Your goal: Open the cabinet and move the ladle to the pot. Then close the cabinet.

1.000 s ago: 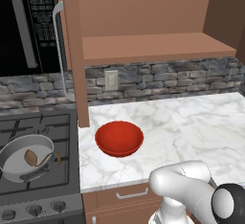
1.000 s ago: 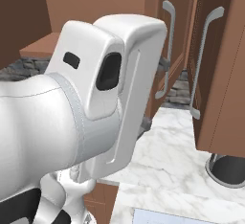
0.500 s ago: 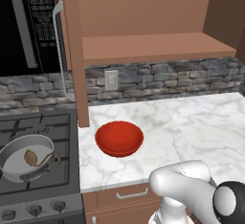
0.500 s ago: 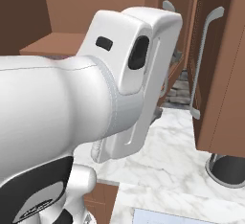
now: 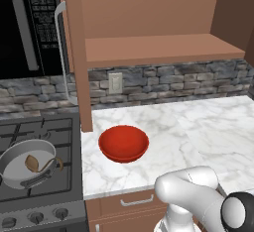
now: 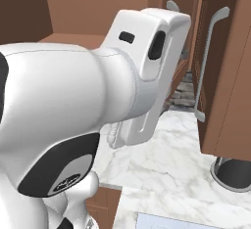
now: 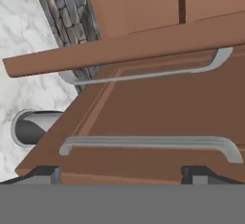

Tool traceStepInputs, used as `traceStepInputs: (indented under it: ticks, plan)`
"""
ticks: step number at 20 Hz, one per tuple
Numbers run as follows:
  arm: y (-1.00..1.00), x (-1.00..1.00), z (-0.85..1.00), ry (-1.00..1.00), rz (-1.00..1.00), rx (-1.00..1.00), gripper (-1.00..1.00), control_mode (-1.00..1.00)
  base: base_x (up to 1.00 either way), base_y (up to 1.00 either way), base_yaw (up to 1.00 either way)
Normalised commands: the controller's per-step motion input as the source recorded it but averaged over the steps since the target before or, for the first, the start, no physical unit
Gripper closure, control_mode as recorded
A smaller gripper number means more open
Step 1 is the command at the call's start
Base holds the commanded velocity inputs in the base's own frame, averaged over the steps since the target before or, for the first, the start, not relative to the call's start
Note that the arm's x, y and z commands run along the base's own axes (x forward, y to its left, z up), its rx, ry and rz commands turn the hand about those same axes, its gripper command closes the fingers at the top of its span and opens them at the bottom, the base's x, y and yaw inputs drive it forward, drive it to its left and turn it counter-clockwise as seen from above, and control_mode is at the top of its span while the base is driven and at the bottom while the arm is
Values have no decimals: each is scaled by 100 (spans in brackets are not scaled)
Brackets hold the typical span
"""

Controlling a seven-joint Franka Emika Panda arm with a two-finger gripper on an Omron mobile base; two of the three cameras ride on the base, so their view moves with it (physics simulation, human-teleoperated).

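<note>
My pincer (image 7: 122, 173) stands spread before the cabinet (image 7: 158, 113) door; its handle (image 7: 148, 142) lies just above the fingers in my hand view.

The arm (image 6: 73, 110) is formed of smooth, glossy white rounded housings with dark grey joint sections. Two small dark recessed slots are seen on the upper white link. A faint pale emblem is noted on one dark joint, too small to be read
</note>
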Motion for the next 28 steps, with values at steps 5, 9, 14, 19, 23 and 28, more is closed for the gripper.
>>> traceStepInputs:
  ticks: [5,9,14,19,23,28]
  plan:
    - [0,48,-26,0,0,0,-100,-100,0,0,0]
    - [0,43,-21,0,0,0,-100,-100,0,0,0]
    - [0,37,-21,0,0,-3,-100,-100,0,0,0]
    - [11,28,-19,-1,0,-8,-100,-100,0,0,0]
    - [9,30,-15,-1,0,-8,-100,-100,0,0,0]
    - [2,31,-9,0,0,-5,-100,-100,0,0,0]
